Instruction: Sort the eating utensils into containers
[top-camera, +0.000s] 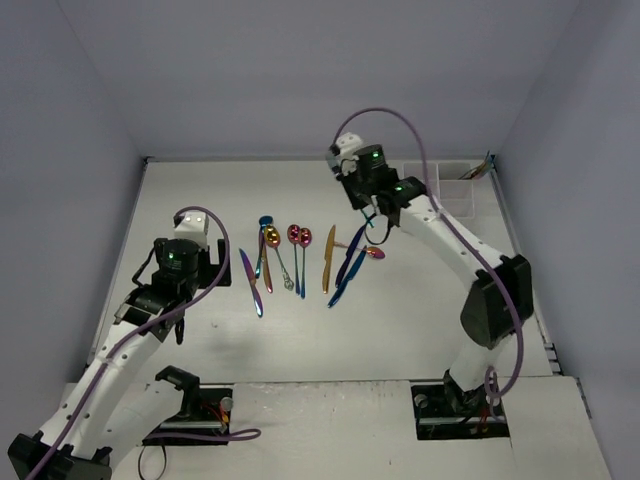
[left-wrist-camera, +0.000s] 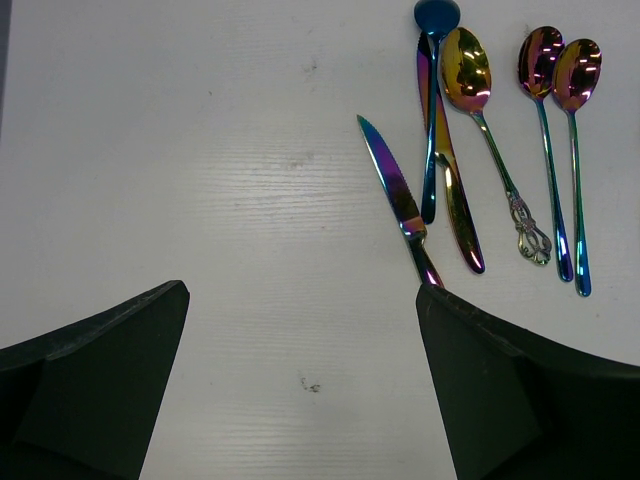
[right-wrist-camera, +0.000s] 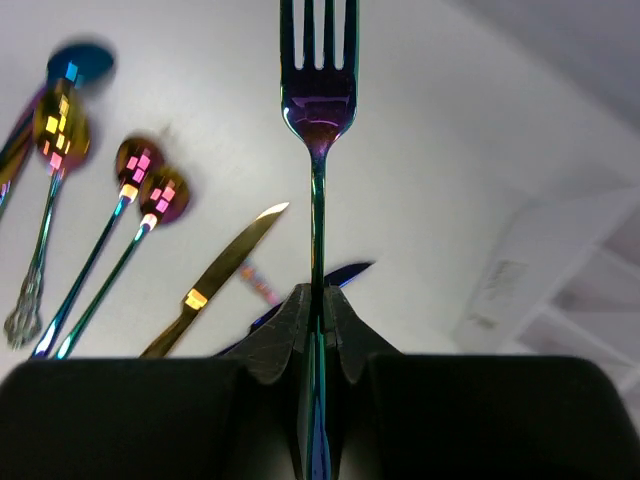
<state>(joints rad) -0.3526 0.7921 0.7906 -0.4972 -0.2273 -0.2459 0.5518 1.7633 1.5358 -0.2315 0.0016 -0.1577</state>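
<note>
The fork is sitting pinched by its handle in the right gripper, whose fingers are pressing together on the thin stem; its long axis is running straight out from the fingers toward the top of the right wrist frame, tines leading; the white tray is lying right of that axis, at the frame's right edge, so the coming move is probably calling for a rightward swing; the right arm is the nearer one; the left gripper is hanging spread wide over the table, a knife just ahead.
</note>
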